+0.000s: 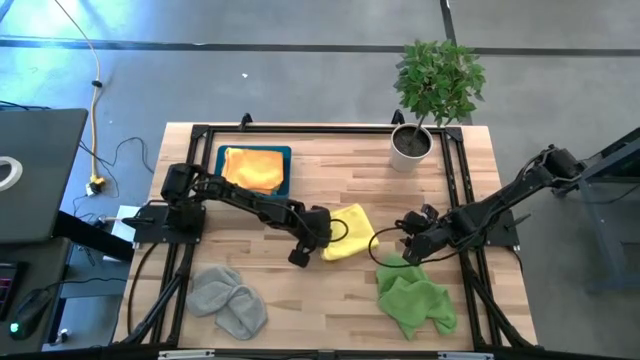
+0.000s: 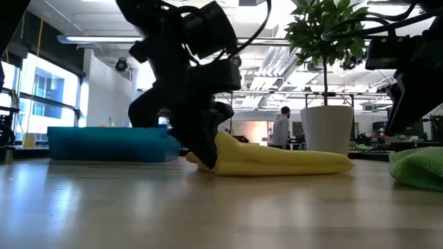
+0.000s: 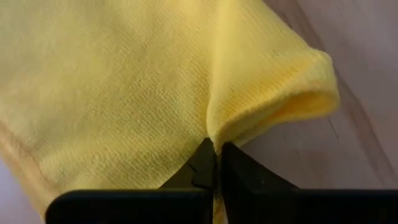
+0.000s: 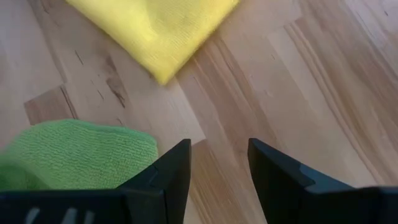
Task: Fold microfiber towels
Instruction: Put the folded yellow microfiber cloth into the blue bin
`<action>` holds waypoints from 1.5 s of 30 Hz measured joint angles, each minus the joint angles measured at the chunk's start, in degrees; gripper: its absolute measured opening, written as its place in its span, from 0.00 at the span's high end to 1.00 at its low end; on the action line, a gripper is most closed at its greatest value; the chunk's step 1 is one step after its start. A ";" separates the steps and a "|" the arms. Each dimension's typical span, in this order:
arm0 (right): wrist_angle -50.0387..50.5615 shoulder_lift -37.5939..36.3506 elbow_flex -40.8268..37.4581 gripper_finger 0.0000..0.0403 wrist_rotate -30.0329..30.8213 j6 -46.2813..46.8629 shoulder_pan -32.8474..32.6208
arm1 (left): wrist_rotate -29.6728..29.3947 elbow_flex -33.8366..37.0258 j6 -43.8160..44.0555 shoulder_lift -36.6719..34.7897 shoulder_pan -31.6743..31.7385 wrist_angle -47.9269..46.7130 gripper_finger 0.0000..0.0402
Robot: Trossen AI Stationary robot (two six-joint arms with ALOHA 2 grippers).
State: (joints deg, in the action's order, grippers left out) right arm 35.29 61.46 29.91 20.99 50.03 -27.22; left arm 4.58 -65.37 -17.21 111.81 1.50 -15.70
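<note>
Two dark robot arms reach toward the middle of the pale wooden plank table (image 1: 330,160), where a soft yellow microfiber towel (image 1: 350,232) lies folded over on itself. The left gripper (image 1: 303,252) sits at that towel's left edge with its fingers (image 3: 202,165) pinched tightly together on a raised fold of the yellow cloth, which bulges into a rounded loop just beyond the tips. From table height the yellow towel (image 2: 277,160) lies low and flat on the wood, its near-left end lifted slightly where the gripper clamps it. The right gripper (image 1: 412,250) hangs just right of the towel with its fingers (image 4: 171,168) spread apart over bare wood and nothing between them. Close beside it, toward the front right of the table, lies a crumpled bright green microfiber towel (image 1: 413,300). A rumpled grey microfiber towel (image 1: 228,298) rests at the front left. An orange microfiber towel (image 1: 252,166) lies in a rigid teal rectangular tray (image 1: 285,153) at the back left, and a white-potted green plant (image 1: 425,100) stands at the back right.
</note>
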 joint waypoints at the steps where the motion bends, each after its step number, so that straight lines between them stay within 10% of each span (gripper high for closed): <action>1: 0.02 0.01 0.00 0.62 0.00 0.04 0.00 | -0.16 -0.43 0.87 -0.61 0.00 -2.00 0.99; 18: -0.42 0.04 0.00 0.62 0.00 0.47 0.00 | -9.64 -6.00 -24.30 -16.28 4.17 -22.59 1.00; 29: -1.12 0.08 0.02 0.62 0.00 0.47 0.00 | -11.01 -6.08 -59.03 -21.46 16.35 -24.86 1.00; 45: -1.49 0.08 0.02 0.62 0.00 0.47 0.00 | -11.28 -6.07 -71.50 -29.37 39.18 -46.14 1.00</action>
State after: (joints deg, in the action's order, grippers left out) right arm 33.80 61.54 29.93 20.99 50.50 -27.22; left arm -6.70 -71.44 -88.71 82.44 40.67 -61.84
